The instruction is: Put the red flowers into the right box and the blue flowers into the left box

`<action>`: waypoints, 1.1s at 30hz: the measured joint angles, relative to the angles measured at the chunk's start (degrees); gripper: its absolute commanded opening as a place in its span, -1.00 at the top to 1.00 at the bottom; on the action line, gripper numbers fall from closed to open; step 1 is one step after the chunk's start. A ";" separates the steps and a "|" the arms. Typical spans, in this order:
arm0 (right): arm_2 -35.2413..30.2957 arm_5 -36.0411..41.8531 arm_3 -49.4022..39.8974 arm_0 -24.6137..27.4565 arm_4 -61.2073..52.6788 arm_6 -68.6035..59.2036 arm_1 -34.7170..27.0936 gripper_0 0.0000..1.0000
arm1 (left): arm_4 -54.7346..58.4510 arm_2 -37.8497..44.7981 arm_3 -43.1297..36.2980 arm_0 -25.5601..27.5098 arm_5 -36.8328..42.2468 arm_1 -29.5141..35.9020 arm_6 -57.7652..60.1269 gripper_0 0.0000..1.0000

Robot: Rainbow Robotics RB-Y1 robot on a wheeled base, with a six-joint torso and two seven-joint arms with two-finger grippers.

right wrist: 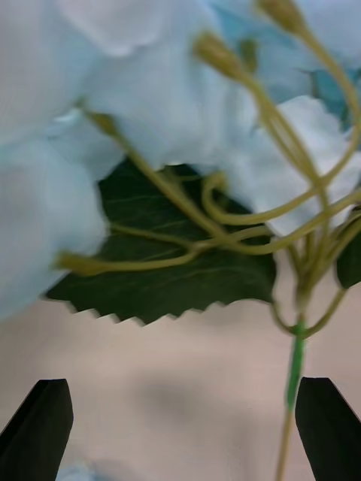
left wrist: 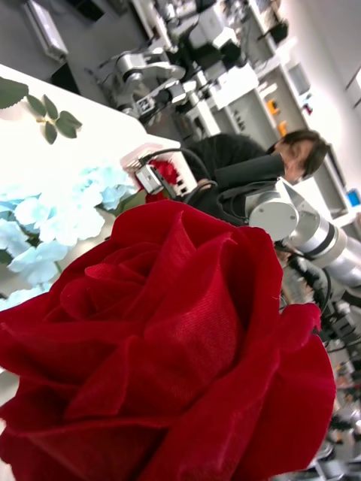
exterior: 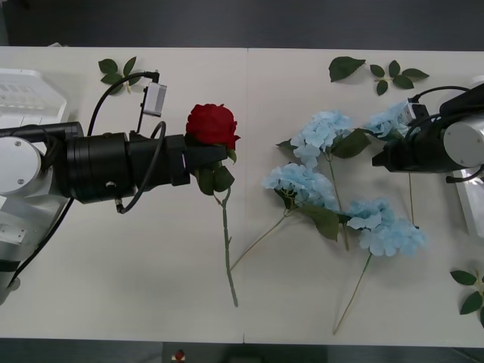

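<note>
Left gripper (exterior: pixel 206 157) pinches the rose (exterior: pixel 212 125) just under the bloom, stem hanging toward the robot, lifted mid-table. Right gripper (exterior: pixel 376 160), fingers spread, sits at the hydrangeas (exterior: pixel 325 128), a stem near one finger (right wrist: pixel 331 428). Right box (exterior: pixel 470 204) lies behind the right gripper; left box (exterior: pixel 23 94) behind the left gripper. Contents of both: cannot tell.

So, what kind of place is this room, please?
Probably a robotics lab. Behind the red rose that the left pincer holds stand another robot arm and shelves of equipment, and the work table is plain white.
</note>
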 measured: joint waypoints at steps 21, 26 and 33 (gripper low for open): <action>-11.76 -0.02 -10.03 15.47 -67.34 60.45 -15.81 -0.78 | 7.73 -13.79 3.88 -3.14 -25.39 -11.01 -17.93 1.00; -20.11 -0.01 -16.11 26.83 -70.19 67.36 -14.96 -0.77 | 7.73 -13.79 3.88 -3.15 -27.14 -12.64 -17.93 1.00; -27.72 -0.01 -22.44 36.83 -72.93 75.21 -10.14 -0.77 | 7.73 -13.79 3.89 -3.15 -27.14 -12.77 -17.93 1.00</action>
